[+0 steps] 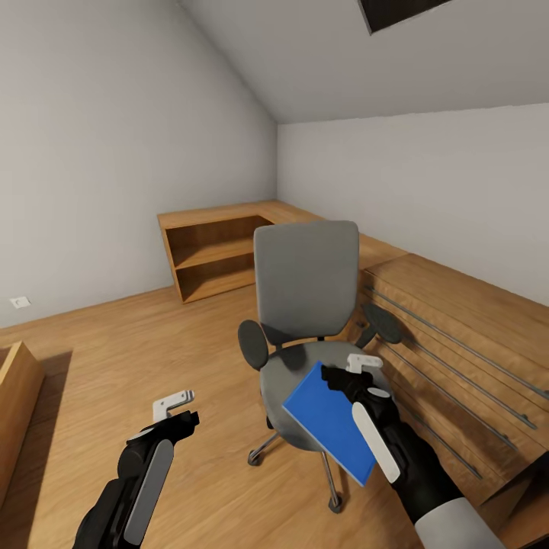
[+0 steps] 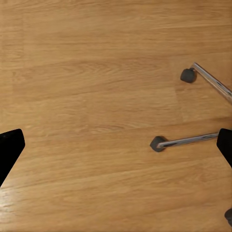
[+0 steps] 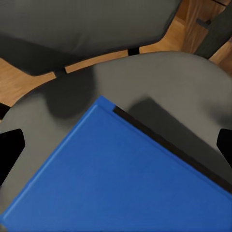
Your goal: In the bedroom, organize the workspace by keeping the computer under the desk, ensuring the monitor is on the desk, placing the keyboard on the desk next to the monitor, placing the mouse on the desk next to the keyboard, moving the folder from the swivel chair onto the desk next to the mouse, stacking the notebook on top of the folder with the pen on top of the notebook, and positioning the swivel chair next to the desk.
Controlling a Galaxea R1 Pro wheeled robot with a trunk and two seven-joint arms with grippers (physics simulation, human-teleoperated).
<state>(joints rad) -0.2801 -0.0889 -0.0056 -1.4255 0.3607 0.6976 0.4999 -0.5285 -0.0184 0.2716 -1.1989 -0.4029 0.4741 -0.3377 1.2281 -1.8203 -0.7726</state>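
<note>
swivel chair (image 1: 306, 305): stands on the wooden floor (image 1: 114, 366) just beside a light wooden dresser (image 1: 457, 343), its grey back upright and its seat facing the robot; two chrome legs with casters show in the left wrist view (image 2: 186, 141).
folder (image 1: 333, 423): bright blue, tilted, most of it over the chair seat, only its lower end sticking out past the seat's front edge; in the right wrist view (image 3: 121, 183) it covers the near part of the grey seat.
right gripper (image 1: 352, 379): at the folder's upper corner above the chair seat; fingers spread wide, not grasping the folder.
left gripper (image 1: 177, 406): over bare floor, apart from the chair on the side away from the dresser; fingers spread wide, released, holding nothing.
shelf unit (image 1: 217, 255): low, open, wooden, behind the chair against the walls.
</note>
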